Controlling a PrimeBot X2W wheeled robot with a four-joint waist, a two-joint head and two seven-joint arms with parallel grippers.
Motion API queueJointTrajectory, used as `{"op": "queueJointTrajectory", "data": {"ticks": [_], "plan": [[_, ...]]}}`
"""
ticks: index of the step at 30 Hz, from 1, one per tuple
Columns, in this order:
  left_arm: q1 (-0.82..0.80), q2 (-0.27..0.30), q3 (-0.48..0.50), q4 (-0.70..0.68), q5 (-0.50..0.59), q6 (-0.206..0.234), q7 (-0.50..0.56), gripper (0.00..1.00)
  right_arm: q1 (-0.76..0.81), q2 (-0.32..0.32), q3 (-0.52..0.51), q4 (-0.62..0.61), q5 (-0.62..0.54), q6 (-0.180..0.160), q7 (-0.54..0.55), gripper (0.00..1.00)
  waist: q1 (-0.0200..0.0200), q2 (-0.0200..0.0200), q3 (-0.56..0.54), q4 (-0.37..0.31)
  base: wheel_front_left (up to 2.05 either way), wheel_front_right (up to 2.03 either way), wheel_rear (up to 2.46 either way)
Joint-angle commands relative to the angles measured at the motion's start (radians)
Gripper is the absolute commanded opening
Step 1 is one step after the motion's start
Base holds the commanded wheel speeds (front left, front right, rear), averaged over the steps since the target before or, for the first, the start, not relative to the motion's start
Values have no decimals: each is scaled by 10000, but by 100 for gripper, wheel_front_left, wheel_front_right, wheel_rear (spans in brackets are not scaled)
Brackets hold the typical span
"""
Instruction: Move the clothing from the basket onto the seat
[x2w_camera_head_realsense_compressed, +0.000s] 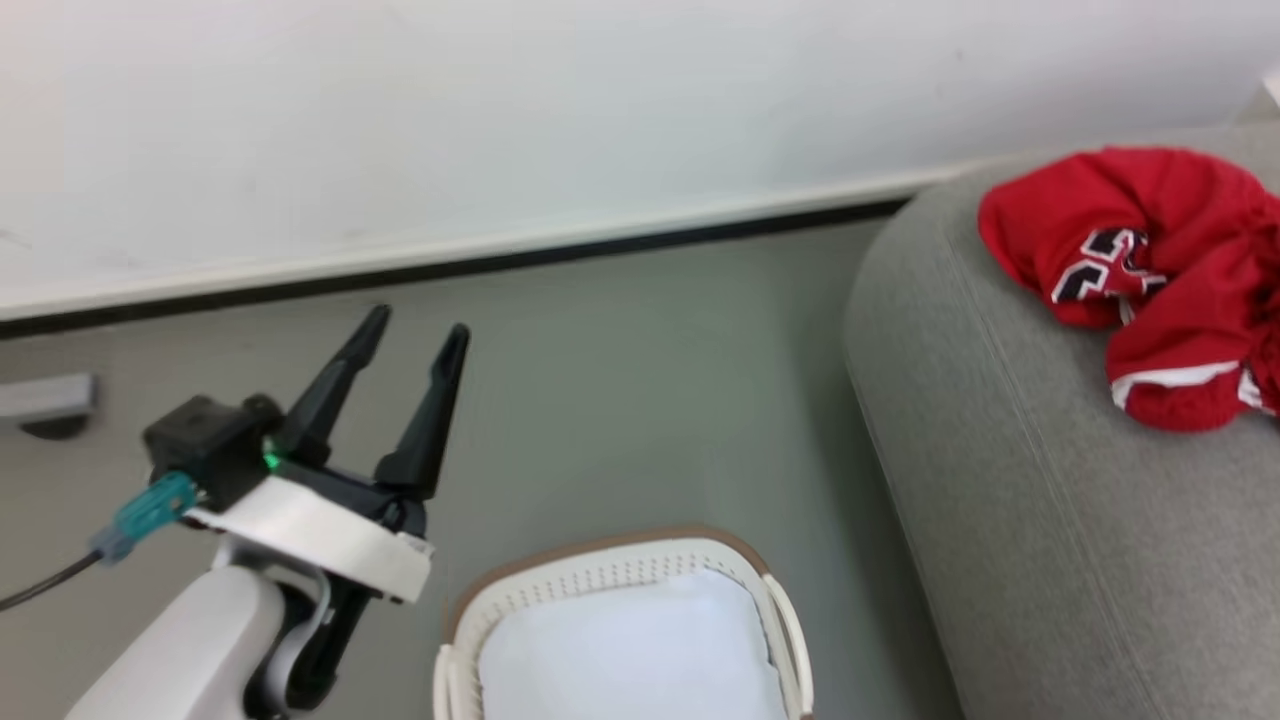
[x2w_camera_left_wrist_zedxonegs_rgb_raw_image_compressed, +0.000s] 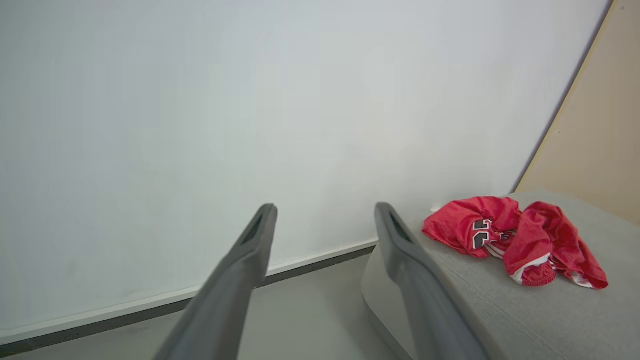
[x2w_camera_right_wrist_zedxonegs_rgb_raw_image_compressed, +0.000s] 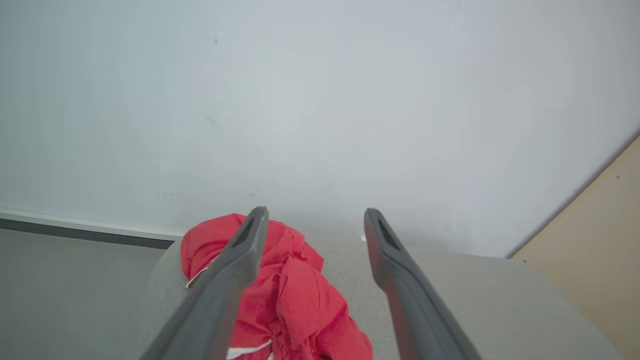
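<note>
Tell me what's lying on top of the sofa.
A crumpled heap of red clothing with white trim lies near the rounded end of the sofa. Whatever its folds cover cannot be seen.

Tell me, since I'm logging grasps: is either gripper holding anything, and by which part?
Nothing is held. The left gripper and the right gripper both stand open and empty; the clothing lies on the seat.

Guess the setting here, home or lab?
Probably a living-room-style space, possibly staged: a grey fabric sofa with red clothing on it, a white laundry basket on the floor, bare white wall.
</note>
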Motion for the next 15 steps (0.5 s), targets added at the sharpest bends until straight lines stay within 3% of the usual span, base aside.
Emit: {"op": "queueJointTrajectory", "data": {"ticks": [1, 7, 15], "plan": [[229, -13, 97, -5, 130, 10, -19, 100, 153, -23, 17, -128, 69, -23, -71, 100, 2, 0, -484, 435, 0, 0, 0], [1319, -111, 1050, -121, 250, 225, -15, 100, 662, 571, 418, -1362, 364, -23, -228, 100, 2, 0, -1054, 964, 0, 0, 0], [2835, -659, 2403, -67, 604, 511, -15, 100, 1881, 2041, 712, -1846, 378, -23, -905, 100, 2, 0, -1518, 1640, 0, 0, 0]]}}
